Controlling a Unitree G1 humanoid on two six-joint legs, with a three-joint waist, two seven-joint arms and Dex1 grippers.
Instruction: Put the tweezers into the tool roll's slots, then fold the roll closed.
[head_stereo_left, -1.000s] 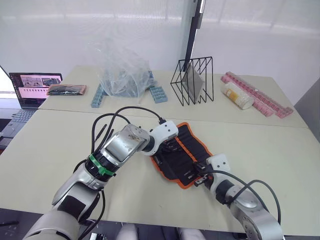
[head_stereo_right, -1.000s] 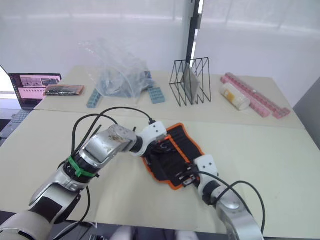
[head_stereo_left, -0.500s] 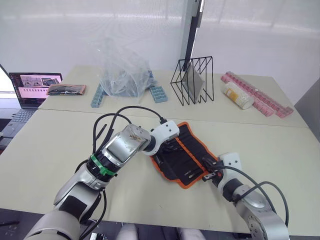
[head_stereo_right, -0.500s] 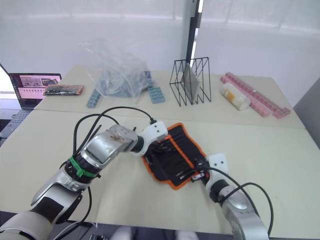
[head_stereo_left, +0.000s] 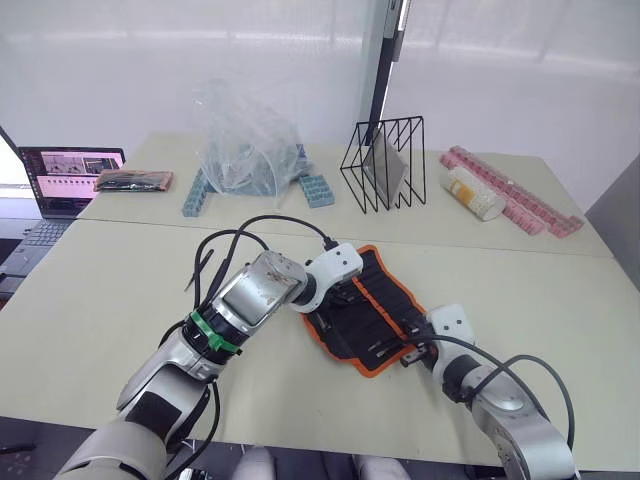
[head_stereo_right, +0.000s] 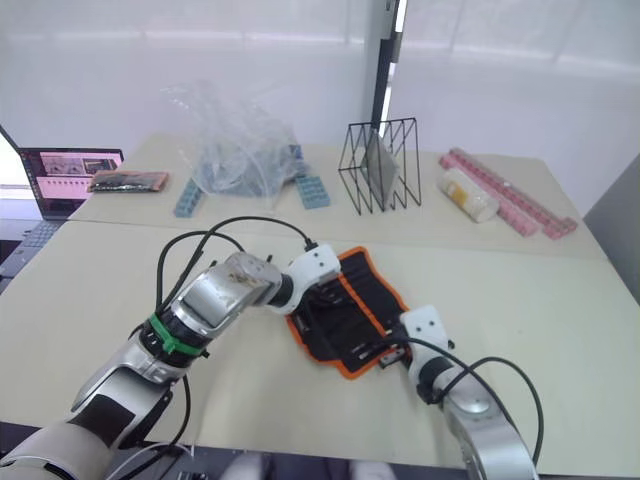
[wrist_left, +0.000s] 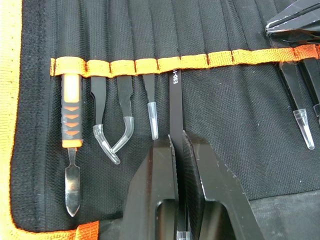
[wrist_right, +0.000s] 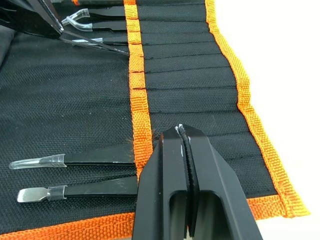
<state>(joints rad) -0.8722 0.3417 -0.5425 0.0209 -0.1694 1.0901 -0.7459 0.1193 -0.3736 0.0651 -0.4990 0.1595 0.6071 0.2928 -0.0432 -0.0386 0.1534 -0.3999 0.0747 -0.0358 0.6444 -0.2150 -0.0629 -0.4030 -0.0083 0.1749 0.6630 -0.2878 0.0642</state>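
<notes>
- The right gripper (wrist_right: 186, 150), fingers pressed together and empty, has drawn back to the tool roll's (head_stereo_left: 372, 312) near-right corner.
- The left gripper (wrist_left: 176, 155) still pinches one of the tweezers (wrist_left: 174, 107), its end in the slots (wrist_left: 165, 63); insertion looks underway.

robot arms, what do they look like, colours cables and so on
Both arms are silver-grey metal with white wrist housings and loose black cables looping alongside. The left arm wears a green band near the forearm. The left gripper and right gripper each have two black, wedge-shaped fingers with ridged inner faces.
</notes>
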